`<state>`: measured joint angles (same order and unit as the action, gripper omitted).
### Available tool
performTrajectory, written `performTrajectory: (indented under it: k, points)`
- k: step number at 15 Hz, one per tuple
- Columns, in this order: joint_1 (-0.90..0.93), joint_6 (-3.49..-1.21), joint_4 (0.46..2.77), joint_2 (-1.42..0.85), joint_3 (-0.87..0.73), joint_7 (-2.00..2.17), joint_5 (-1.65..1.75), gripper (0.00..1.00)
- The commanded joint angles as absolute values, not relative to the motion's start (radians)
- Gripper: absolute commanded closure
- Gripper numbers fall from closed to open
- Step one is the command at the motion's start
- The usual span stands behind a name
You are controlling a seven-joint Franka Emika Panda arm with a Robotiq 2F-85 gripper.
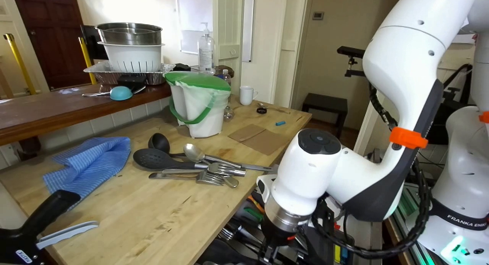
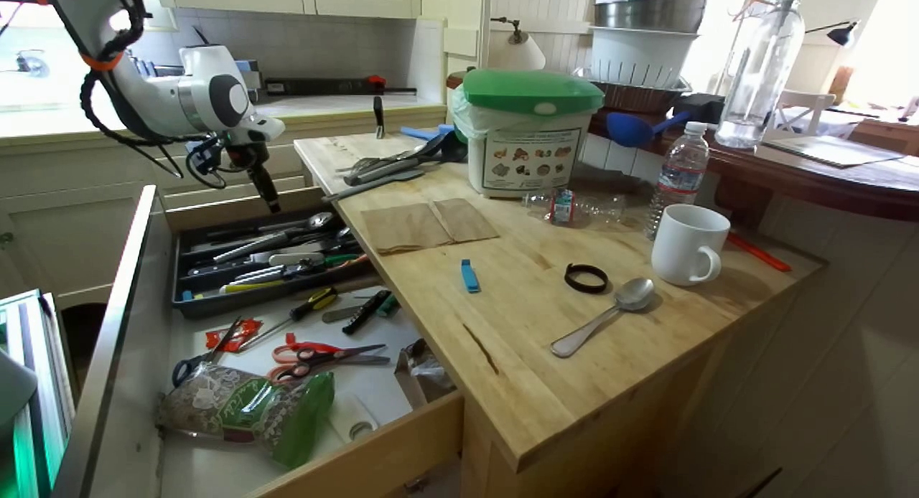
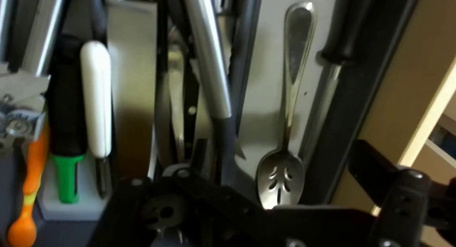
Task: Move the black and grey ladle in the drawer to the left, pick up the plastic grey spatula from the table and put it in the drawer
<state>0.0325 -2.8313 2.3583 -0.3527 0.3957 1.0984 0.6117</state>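
Drawer (image 2: 388, 448) out — gripper (image 2: 272, 199) abv utensils (image 2: 266, 242)

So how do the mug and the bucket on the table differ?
The bucket is clearly bigger than the mug. The bucket is covered by a green lid, while the mug is open at the top. The bucket carries a printed label; the mug looks plain on the sides that show. Both have white bodies and stand upright on the table.
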Motion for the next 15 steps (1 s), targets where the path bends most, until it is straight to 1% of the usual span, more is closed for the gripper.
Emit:
performTrajectory:
  k: [1,2,5,6,7,8,10,11,12,15]
  points:
    - [0.068,-2.806,2.337,-0.409,0.41,1.183,0.554,0.0]
    - [0.051,-2.831,2.358,-0.38,0.412,1.137,0.578,0.0]
    - [0.055,-2.837,2.353,-0.393,0.405,1.146,0.577,0.0]
    - [0.03,-2.855,2.369,-0.395,0.421,1.117,0.56,0.0]
    - [-0.016,-2.868,2.391,-0.403,0.462,1.07,0.51,0.0]
    - [0.057,-2.892,2.413,-0.39,0.395,0.949,0.364,0.0]
    - [0.043,-2.9,2.438,-0.395,0.394,0.801,0.218,0.0]
    - [-0.081,-2.878,2.441,-0.413,0.497,0.796,0.257,0.0]
    - [0.005,-2.883,2.455,-0.394,0.415,0.659,0.11,0.0]
    - [0.023,-2.824,2.462,-0.35,0.358,0.497,-0.015,0.0]
